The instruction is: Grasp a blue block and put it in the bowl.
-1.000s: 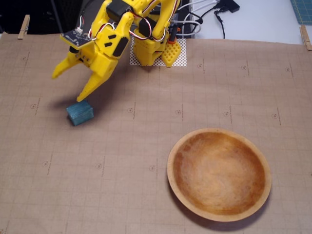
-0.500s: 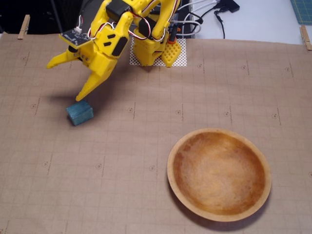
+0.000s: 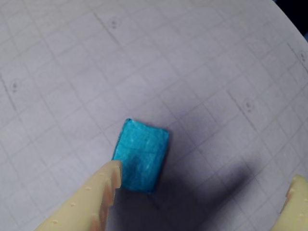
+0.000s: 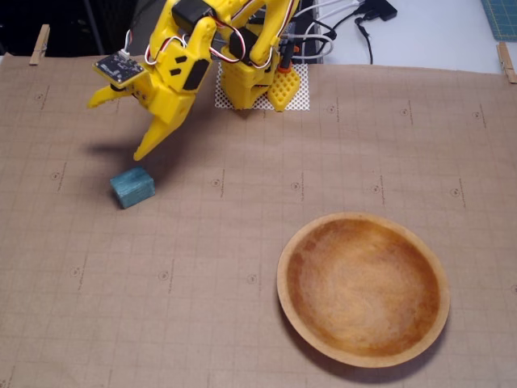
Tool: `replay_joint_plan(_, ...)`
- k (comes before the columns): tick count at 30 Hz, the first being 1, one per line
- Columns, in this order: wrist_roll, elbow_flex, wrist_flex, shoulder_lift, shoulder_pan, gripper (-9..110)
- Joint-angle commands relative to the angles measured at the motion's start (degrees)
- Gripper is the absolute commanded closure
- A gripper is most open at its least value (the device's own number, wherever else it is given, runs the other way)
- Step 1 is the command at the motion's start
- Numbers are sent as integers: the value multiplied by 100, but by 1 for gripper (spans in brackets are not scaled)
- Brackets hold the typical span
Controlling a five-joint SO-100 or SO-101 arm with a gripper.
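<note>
Nothing grasped yet: the gripper (image 4: 119, 123) hangs spread apart above the blue block (image 4: 132, 187); the bowl (image 4: 363, 288), lower right, sits empty.

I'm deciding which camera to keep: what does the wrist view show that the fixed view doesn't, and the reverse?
Only the wrist view shows the blue block's rough top up close, with one fingertip at its edge. Only the fixed view shows the bowl, empty, the arm's base and cables. Both show the block lying free on the gridded mat and the gripper open above it.
</note>
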Motion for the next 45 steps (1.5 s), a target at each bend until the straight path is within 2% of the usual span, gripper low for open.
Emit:
replay_joint_plan(1, -62, -457, 35, -79, 9, 57)
replay_joint_plan(13, -18, -1257, -9, -1529, -633, 57)
replay_joint_plan(23, 35, -1723, -18, -2048, -1063, 57)
replay_joint_plan(34, 44, -2232, -18, -3401, -1011, 57)
replay_joint_plan(45, 281, -2101, -299, -3674, -844, 57)
